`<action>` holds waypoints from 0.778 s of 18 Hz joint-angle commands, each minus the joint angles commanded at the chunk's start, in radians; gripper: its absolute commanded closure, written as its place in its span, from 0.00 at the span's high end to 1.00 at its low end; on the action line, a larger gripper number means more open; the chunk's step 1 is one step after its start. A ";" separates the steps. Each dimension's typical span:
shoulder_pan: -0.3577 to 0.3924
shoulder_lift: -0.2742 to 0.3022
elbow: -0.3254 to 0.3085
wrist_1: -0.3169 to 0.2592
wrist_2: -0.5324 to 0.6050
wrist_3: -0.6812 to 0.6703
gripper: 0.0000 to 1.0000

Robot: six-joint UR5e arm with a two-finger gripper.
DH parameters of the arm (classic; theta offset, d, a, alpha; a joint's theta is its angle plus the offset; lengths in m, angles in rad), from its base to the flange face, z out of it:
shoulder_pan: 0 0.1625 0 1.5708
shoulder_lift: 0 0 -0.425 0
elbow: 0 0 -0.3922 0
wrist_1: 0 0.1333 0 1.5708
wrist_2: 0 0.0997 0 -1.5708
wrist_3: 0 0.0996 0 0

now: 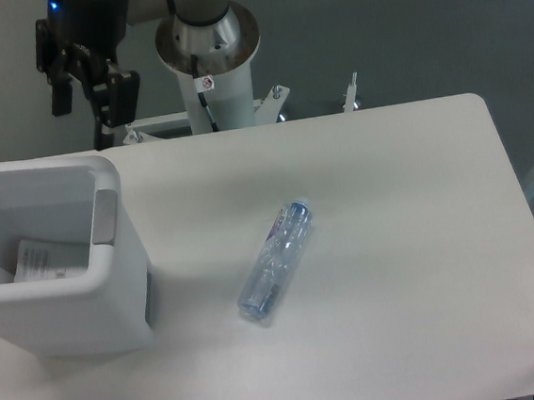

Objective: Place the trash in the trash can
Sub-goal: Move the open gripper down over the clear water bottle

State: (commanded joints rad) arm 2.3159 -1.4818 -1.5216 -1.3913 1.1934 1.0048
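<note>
Two fingers of the gripper [82,93] spread wide, holding nothing, above the trash can [113,271], packet [44,260] inside.

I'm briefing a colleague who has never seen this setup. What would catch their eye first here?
Probably the crushed clear bottle lying alone mid-table, slanted, its blue-purple label toward the far end. Next, the big white trash can at the left edge, with a white packet lying inside it. Above the can's far side, the gripper hangs open and empty.
</note>
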 joint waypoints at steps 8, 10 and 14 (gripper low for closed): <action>0.236 -0.102 -0.040 0.002 0.005 0.009 1.00; 0.260 -0.164 -0.040 0.000 0.046 0.008 1.00; 0.270 -0.294 -0.031 -0.011 0.187 -0.001 1.00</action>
State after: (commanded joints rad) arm 2.5863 -1.7759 -1.5525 -1.4020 1.3803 1.0033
